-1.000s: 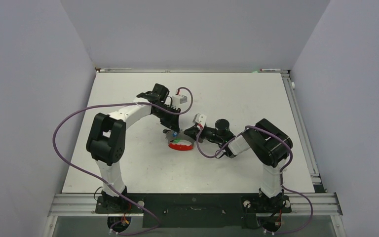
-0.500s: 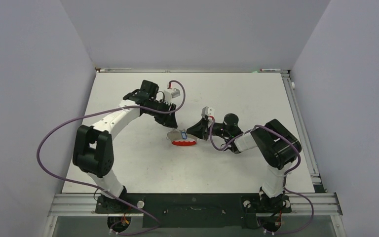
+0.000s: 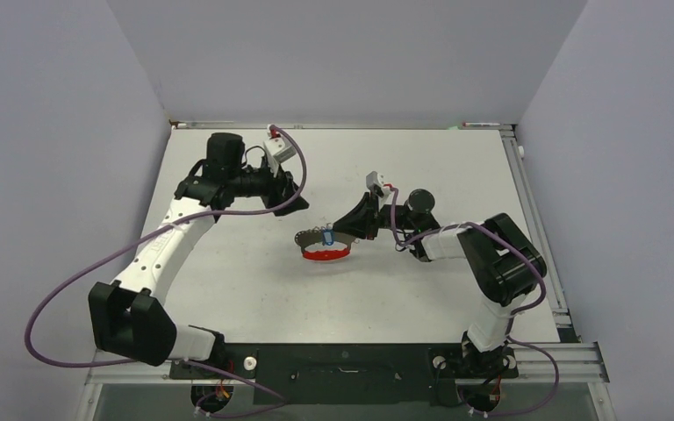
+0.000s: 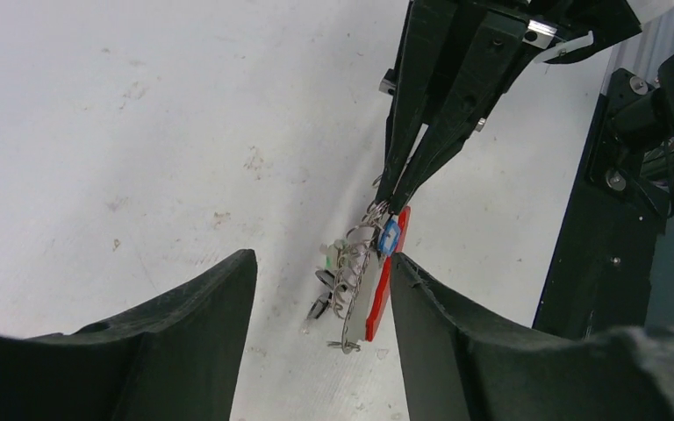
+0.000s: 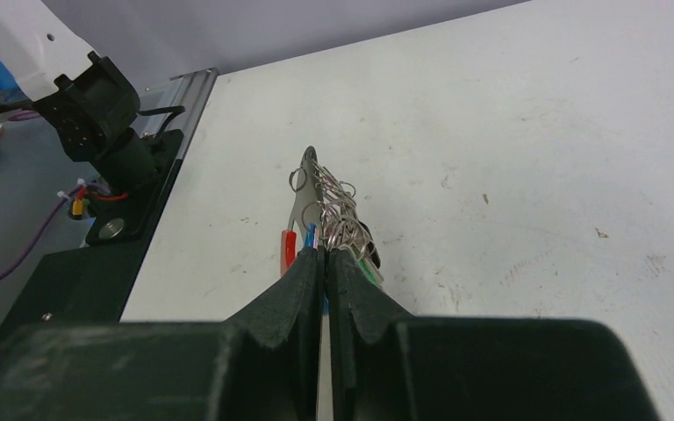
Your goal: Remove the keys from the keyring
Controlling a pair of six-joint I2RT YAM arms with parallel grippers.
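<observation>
White worktop (image 3: 228,289) in a grey-walled booth. My right tool (image 3: 337,233), pressed together, pinches the keyring (image 3: 325,254) at its near end. The keys (image 4: 344,267) string along it, in line with the fingers. My left tool (image 3: 297,191), spread and empty, hangs well apart.

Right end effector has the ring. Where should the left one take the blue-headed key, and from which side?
Probably take the blue-headed key by its head, its broadest part, coming from the far left: the right end effector, shut on the keyring, blocks the other side.
</observation>
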